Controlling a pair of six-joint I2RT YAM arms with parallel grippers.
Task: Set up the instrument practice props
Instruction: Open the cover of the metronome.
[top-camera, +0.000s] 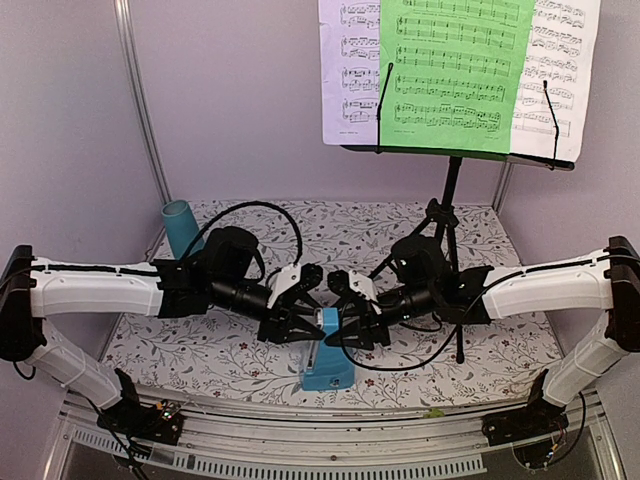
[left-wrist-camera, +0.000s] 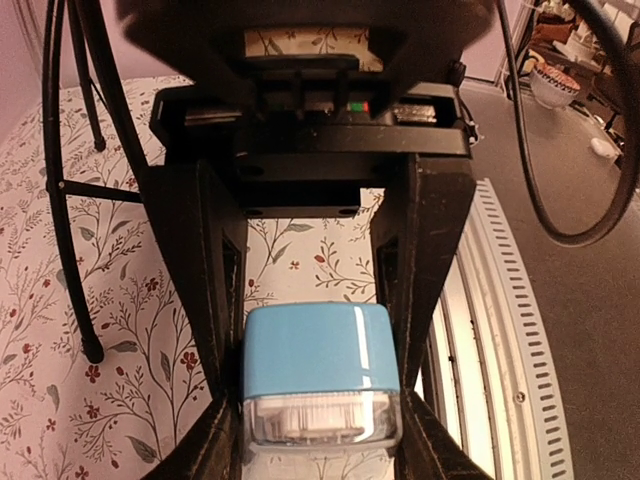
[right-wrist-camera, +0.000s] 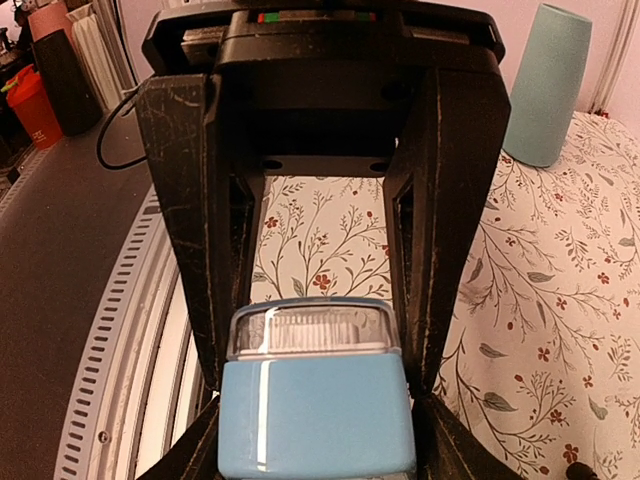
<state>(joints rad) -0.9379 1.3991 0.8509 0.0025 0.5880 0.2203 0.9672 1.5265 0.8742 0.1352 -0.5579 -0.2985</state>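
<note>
Floral-clothed table (top-camera: 250, 235) in a lilac corner.
Plain walls (top-camera: 235, 100) behind the table, a metal pole (top-camera: 144, 110) at its far-left corner, dark grey floor (right-wrist-camera: 60, 250) past its near edge.

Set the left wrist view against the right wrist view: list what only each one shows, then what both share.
Left wrist only: legs of the black music stand. Right wrist only: the teal cup, standing upright. Both: the blue metronome pinched between fingers, by the left hand in one and the right hand in the other, over the floral tablecloth and slotted rail.
</note>
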